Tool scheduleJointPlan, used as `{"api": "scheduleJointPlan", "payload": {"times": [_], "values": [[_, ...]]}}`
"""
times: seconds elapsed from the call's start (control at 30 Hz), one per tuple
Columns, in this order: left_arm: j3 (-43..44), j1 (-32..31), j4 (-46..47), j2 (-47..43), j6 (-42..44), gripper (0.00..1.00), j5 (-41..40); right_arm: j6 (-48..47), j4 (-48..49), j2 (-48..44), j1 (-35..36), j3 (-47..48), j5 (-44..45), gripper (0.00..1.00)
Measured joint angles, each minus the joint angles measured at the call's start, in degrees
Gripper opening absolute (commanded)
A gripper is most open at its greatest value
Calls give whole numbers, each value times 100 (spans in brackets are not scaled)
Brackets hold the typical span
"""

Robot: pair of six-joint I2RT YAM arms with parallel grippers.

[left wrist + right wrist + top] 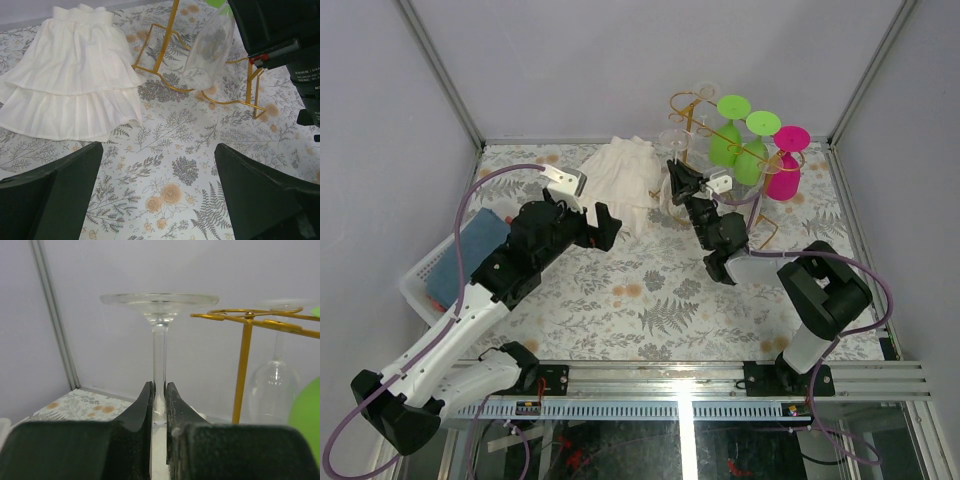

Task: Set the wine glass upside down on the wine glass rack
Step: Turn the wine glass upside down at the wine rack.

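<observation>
My right gripper (159, 390) is shut on the stem of a clear wine glass (159, 340), held upside down with its foot on top. The foot is about level with the rails of the gold wire wine glass rack (248, 316) and just to their left, apart from them. In the top view the right gripper (678, 178) is at the rack's (700, 125) left side. The left wrist view shows the held glass's bowl (210, 47) hanging above the rack's base (165, 75). My left gripper (160, 185) is open and empty over the floral table.
Another clear glass (275, 382), two green glasses (730, 140) and a pink glass (786, 172) hang on the rack. A white pleated cloth (625, 175) lies left of the rack. A white basket (428, 280) holding a blue item sits at the table's left edge.
</observation>
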Motion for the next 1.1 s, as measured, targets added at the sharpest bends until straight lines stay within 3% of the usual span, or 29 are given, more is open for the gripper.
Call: {"api": "scheduleJointPlan", "payload": {"times": [0.47,1.1], "values": [[0,9,0,44,0,95,46,-186,2,0,-149,28,837,0],[0,44,0,46,-2,95,72,-232,42,291,-310,409,1196,0]]}}
